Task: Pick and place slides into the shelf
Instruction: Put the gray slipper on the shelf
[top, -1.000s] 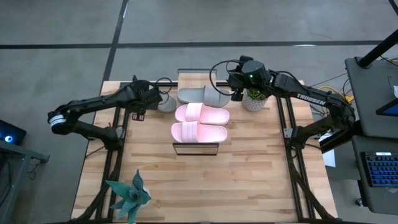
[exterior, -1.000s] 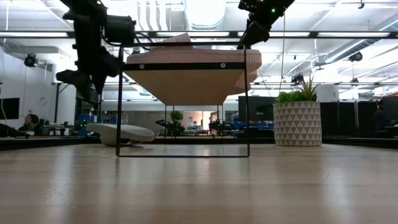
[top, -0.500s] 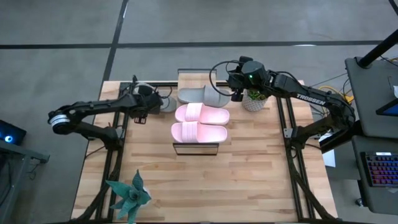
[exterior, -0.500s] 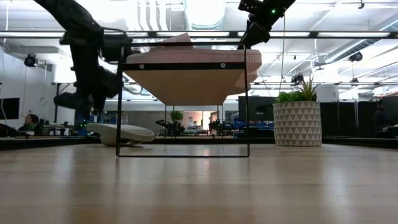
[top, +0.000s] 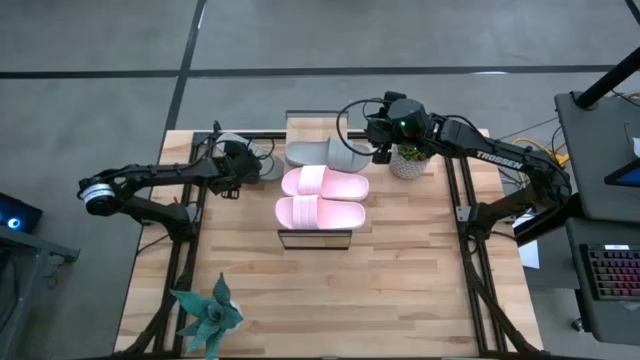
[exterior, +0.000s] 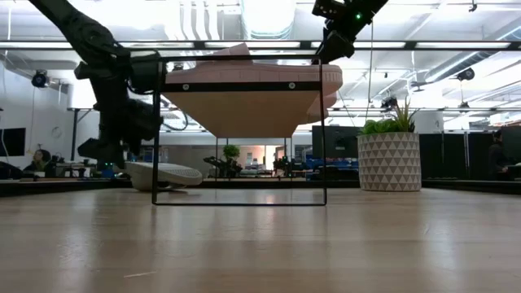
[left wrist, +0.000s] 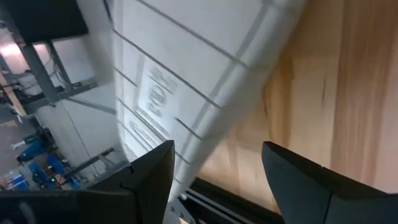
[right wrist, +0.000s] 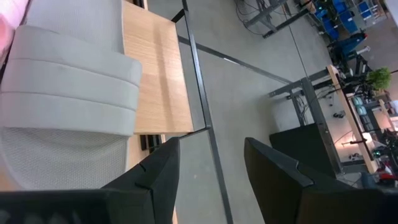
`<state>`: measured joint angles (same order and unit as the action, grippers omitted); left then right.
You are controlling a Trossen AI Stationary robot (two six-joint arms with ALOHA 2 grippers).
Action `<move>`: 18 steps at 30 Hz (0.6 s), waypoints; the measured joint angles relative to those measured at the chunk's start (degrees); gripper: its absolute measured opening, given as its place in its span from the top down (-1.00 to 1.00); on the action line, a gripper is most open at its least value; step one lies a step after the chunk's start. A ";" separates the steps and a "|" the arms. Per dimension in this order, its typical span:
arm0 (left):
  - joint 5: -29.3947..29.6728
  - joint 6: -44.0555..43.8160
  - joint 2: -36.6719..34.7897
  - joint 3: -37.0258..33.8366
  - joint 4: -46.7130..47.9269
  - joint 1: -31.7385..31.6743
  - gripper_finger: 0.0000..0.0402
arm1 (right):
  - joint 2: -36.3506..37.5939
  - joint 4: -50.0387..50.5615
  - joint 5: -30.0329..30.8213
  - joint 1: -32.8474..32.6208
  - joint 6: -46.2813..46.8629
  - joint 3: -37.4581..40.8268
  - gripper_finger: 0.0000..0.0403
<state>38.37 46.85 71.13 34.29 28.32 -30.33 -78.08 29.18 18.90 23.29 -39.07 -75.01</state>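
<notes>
The shelf stands at the table's far middle, a light plank on a thin black frame. Two pink slides and one grey slide lie flat on its top. The second grey slide rests sole-up on the table, left of the shelf. My left gripper hangs open just left of that slide, low over the table. Its wrist view shows the grey slide and wood between the fingers. My right gripper is open and hovers off the right end of the shelf's grey slide.
A plant in a white patterned pot stands right of the shelf, close under the right arm. A green spiky plant sits at the table's near left corner. Bare wood spreads in front of the shelf.
My left gripper has come down from about shelf-top height toward the table, beside the grey slide's left end, drawing slightly toward the near edge. The slides and the right arm have stayed where they were.
</notes>
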 joint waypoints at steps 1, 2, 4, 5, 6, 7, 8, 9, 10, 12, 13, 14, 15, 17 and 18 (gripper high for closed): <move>0.09 0.03 0.00 -0.55 -0.07 -0.10 -0.13 | 0.00 0.01 0.00 0.00 0.02 0.03 0.16; 0.52 0.15 0.00 -1.22 -0.40 -0.11 -0.13 | 0.00 0.01 0.00 0.00 0.00 0.05 0.17; 0.85 0.57 0.00 -2.39 -2.75 -0.47 -0.13 | 0.00 0.01 0.00 0.00 0.00 0.05 0.17; 0.91 0.74 0.06 -2.85 -4.21 -0.73 -0.13 | 0.00 -0.01 -0.04 0.00 0.00 0.05 0.17; 1.15 1.06 0.22 -3.24 -5.35 -1.05 -0.13 | 0.00 -0.04 -0.28 0.00 -0.01 0.05 0.17; 1.60 1.46 0.37 -3.79 -6.88 -1.36 -0.13 | 0.00 -0.04 -0.82 0.02 0.00 0.05 0.17; 2.70 1.96 0.48 -4.35 -8.84 -1.65 -0.13 | 0.00 -0.04 -1.25 0.02 0.02 0.05 0.17; 3.72 2.60 0.50 -4.76 -11.09 -2.02 -0.13 | 0.00 -0.06 -1.30 0.02 0.00 0.05 0.17; 3.96 3.12 0.59 -4.96 -13.06 -2.38 -0.13 | 0.00 -0.04 -1.31 0.02 -0.03 0.05 0.18; 2.82 3.45 0.96 -5.41 -14.20 -3.04 -0.13 | 0.00 -0.04 -1.33 0.02 -0.17 0.05 0.19; 2.25 3.53 1.44 -5.51 -13.81 -3.29 -0.13 | 0.00 -0.04 -1.31 0.02 -0.17 0.05 0.19; 2.13 3.56 2.08 -5.52 -13.82 -3.46 -0.13 | 0.00 -0.03 -1.31 0.02 -0.18 0.05 0.20; 2.19 3.56 2.76 -5.51 -13.98 -3.58 -0.13 | 0.00 -0.04 -1.31 0.02 -0.20 0.05 0.20; 2.89 3.63 4.26 -5.49 -14.33 -3.95 -0.13 | 0.00 -0.06 -1.31 0.02 -0.45 0.05 0.20; 3.67 3.59 5.23 -5.40 -14.58 -4.16 -0.13 | 0.00 -0.07 -1.31 0.02 -0.62 0.05 0.20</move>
<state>42.04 50.44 76.36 28.89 13.74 -34.49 -78.08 29.11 17.58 23.31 -39.68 -74.96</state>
